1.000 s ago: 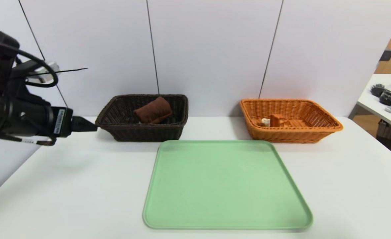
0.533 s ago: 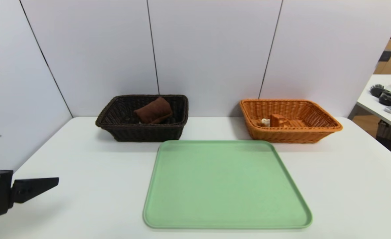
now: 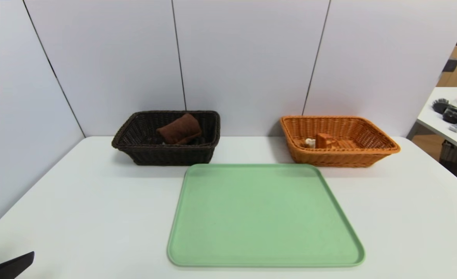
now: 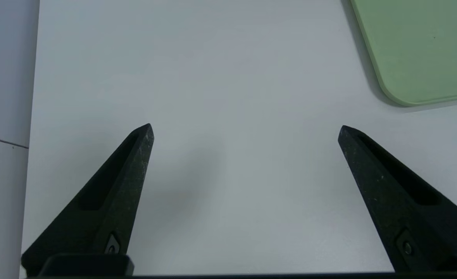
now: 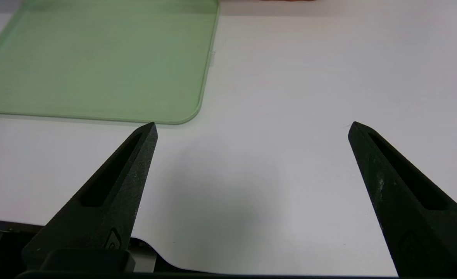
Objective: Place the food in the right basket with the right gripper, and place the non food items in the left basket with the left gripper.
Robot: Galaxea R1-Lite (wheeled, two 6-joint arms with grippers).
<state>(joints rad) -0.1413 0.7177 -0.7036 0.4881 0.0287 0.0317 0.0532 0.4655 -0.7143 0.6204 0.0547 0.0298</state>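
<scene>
**Operator:** With the tray bare, which step is in hand?

**Robot:** Judging from the layout, sorting is complete and parking is the step in hand. The green tray [image 3: 265, 217] carries nothing. The brown towel [image 3: 180, 129] lies in the dark basket [image 3: 166, 153], left of centre in the head view. A small white object shows in the orange basket, just left of the toy pastry. The toy pastry [image 3: 325, 141] lies in the orange basket [image 3: 338, 157], right of centre.

**Operator:** State of the grippers?

**Robot:** My left gripper [image 4: 245, 130] is spread wide and holds nothing. It hangs over bare table [image 3: 96, 201]; in the head view only one finger tip shows, at the lower left corner. In its wrist view a tray corner sits at the upper right. My right gripper [image 5: 251, 128] is likewise spread wide and empty, near the front table edge. In its wrist view the tray fills the upper left. It is out of the head view.

**Operator:** What does the next move call for?

**Robot:** In my judgement, no further grasp. Both arms need only be clear of the tray and baskets.
</scene>
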